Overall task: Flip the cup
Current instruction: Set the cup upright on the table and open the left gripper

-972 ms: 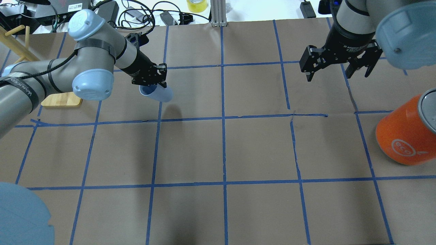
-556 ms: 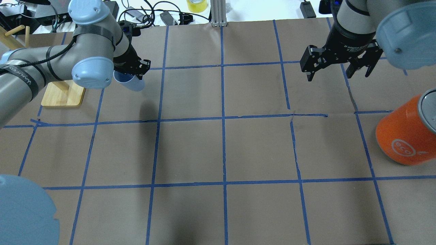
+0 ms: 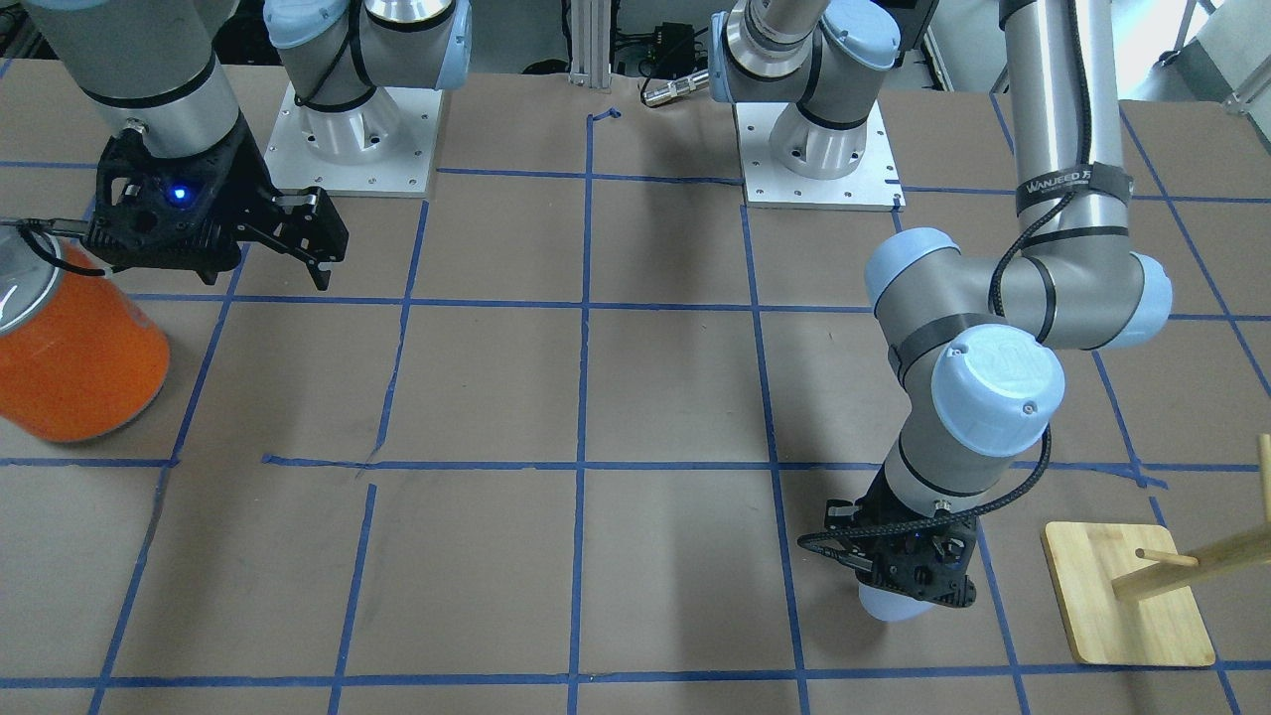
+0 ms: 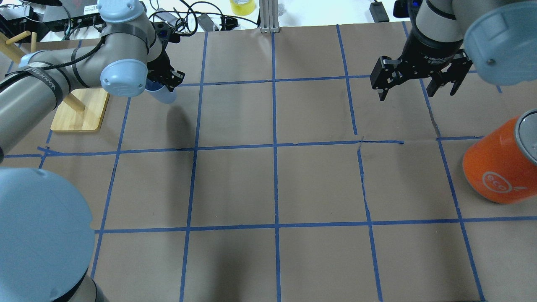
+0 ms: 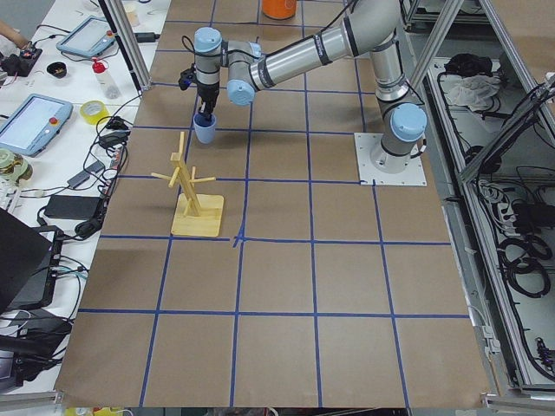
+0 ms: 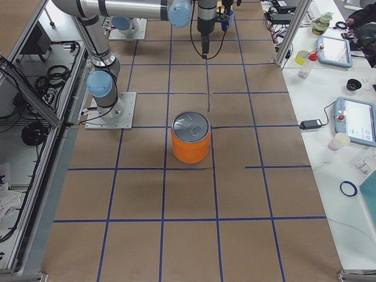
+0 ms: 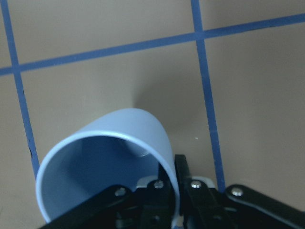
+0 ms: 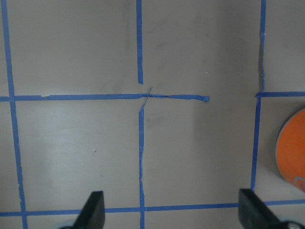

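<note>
Small, tapered, pale lavender-blue plastic cup (image 4: 162, 95) – at the robot's far-left part of the brown paper-covered counter (image 4: 272, 184), just beside the base of the wooden peg stand (image 4: 79, 111) and near a crossing of blue tape lines. It hangs from the left jaws, which are closed on one spot of its rim wall, one finger inside the mouth and one outside; the wrist view shows this pinch at the lip. The mouth (image 7: 107, 164) faces up toward the wrist and the narrow base points down at the counter, the body somewhat tilted. Whether the base touches the paper I cannot tell. The right jaws hang spread wide with nothing between them, well apart from the cup, near the large orange can with a silver top (image 4: 497, 167). Handling, as a judgement: very light, thin-walled but stiff enough to keep its round shape, not fragile. The smooth matte wall and the taper suggest a side grasp would tend to slide toward the narrow end – a pinch on the rim is surer, though a single-point hold lets the cup pivot. Best taken at the lip or across the wider upper body, with modest squeeze.
</note>
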